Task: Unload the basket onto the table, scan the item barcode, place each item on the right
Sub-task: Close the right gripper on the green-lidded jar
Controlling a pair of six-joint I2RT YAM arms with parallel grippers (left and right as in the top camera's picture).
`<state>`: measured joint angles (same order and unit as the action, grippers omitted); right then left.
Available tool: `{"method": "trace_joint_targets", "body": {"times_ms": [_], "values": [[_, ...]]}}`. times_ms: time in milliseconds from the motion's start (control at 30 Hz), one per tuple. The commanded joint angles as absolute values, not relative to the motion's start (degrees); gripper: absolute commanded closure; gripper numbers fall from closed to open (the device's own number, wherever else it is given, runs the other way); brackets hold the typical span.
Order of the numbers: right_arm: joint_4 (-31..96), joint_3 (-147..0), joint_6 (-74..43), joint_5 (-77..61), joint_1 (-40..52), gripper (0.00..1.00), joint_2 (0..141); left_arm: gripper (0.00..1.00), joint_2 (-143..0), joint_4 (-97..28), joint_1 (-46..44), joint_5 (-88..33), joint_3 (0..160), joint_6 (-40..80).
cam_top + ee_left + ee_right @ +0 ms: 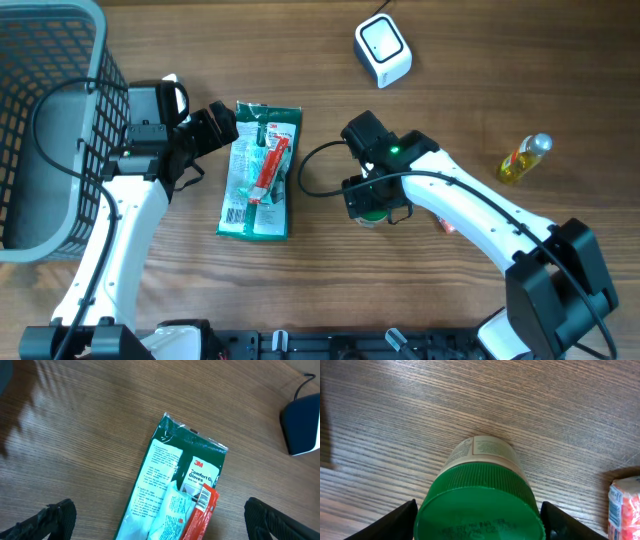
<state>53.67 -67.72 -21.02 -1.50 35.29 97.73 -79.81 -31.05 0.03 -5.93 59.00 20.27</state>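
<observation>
The right gripper (479, 522) is down over a jar (480, 505) with a green lid. The jar stands upright on the table (480, 80), near the middle. One finger (400, 520) is on each side of the lid, very close to it. I cannot tell if they squeeze the lid or only sit beside it.

The left gripper (215, 125) is wide open and holds nothing. It hangs just left of the far end of a green pack of gloves (260, 170). The pack lies flat, left of the jar.

The white scanner (383, 50) sits at the far side of the table, well apart from the jar. A yellow bottle (525, 158) lies far off to the right. A grey basket (50, 120) is at the left edge. A small pink pack (625, 507) lies just right of the jar.
</observation>
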Motion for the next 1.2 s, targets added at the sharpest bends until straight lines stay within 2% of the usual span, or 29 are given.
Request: {"method": "trace_joint_targets", "body": {"times_ms": [0,200,433,667,1167], "values": [[53.6,-67.0,-22.6,-2.0,35.2,0.25,98.0,0.00,-79.1,-30.9,0.3,-6.6,59.9,20.0],[53.5,-67.0,-22.5,0.2,35.2,0.36,98.0,0.00,-79.1,-30.9,0.3,-6.6,59.9,20.0],[50.4,-67.0,-22.5,1.7,35.2,0.42,98.0,0.00,-79.1,-30.9,0.3,-6.6,59.9,20.0],[45.0,-67.0,-22.4,8.6,35.2,0.43,98.0,0.00,-79.1,-30.9,0.3,-6.6,59.9,20.0],[43.5,-67.0,-21.8,8.8,35.2,0.42,98.0,0.00,-79.1,-30.9,0.3,-6.6,59.9,20.0]]}}
